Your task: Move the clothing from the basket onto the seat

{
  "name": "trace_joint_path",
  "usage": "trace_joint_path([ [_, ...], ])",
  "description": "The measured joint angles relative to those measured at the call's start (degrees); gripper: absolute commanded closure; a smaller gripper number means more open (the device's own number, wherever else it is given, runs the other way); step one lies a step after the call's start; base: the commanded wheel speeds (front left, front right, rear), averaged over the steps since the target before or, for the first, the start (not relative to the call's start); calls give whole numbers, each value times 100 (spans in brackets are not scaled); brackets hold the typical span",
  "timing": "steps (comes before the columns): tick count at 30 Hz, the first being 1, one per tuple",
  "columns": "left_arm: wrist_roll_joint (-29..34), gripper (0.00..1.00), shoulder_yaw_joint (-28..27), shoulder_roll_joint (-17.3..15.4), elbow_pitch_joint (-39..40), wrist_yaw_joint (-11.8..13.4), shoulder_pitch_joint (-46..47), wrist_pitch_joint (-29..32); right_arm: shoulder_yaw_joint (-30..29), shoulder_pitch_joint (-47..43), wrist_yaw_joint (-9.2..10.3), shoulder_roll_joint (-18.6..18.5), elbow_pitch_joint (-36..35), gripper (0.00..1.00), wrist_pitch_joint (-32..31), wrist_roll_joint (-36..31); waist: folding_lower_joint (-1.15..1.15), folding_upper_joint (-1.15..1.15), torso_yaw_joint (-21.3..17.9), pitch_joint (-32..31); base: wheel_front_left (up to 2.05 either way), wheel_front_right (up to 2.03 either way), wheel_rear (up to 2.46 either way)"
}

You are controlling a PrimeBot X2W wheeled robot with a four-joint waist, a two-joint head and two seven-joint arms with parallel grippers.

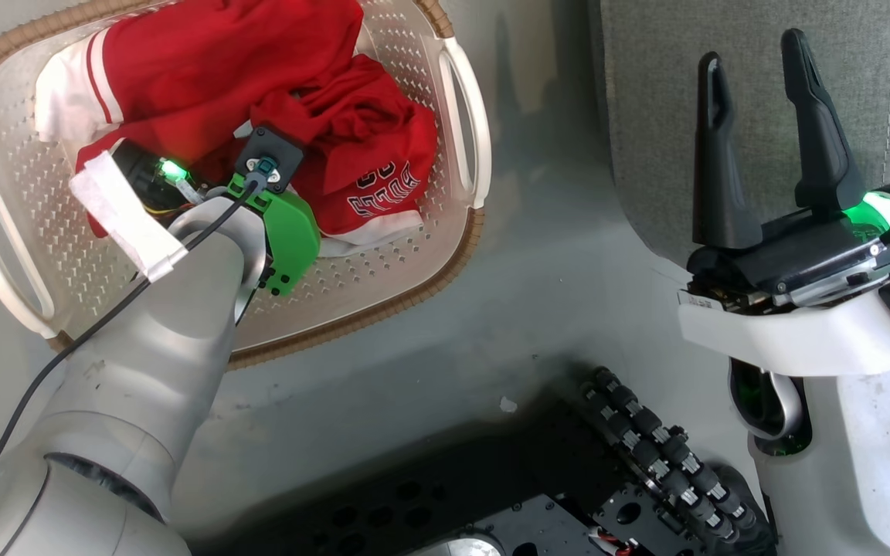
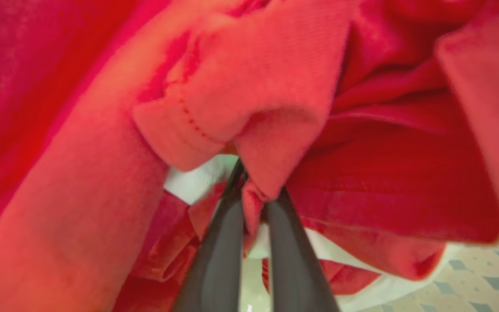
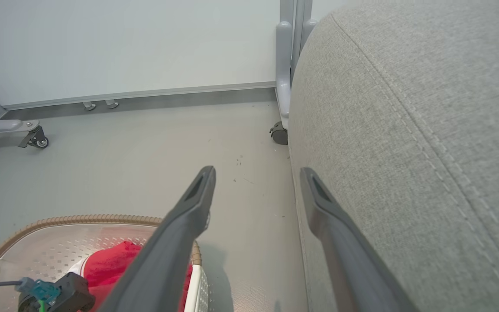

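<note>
Resting on grey floor point(image 1: 553, 293) — basket point(image 1: 383, 262) near seat point(image 1: 646, 93), pale wall point(image 3: 124, 43) behind.

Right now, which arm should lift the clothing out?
Left. The left fingers are shut on a fold of the clothing in the basket; the right fingers are open, empty, beside the seat.

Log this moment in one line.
left claw: shut on clothing | clothing: in basket | right claw: open, near seat
</note>
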State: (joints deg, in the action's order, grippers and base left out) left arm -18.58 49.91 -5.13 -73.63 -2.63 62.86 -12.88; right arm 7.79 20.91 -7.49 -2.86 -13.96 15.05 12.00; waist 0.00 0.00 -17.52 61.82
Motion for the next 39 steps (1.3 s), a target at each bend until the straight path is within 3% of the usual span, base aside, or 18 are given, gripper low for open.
trace_joint_path([
  [13,-336,100,-154,119,305,-147,-442,-191,79,62,0,4,303,0,0,-254,0,0,210,-601,0,0,0],
  [39,-281,100,-1318,26,3181,-191,-2742,-223,-165,-745,0,8,1014,0,-344,-524,-1,0,865,-3244,0,0,0],
])
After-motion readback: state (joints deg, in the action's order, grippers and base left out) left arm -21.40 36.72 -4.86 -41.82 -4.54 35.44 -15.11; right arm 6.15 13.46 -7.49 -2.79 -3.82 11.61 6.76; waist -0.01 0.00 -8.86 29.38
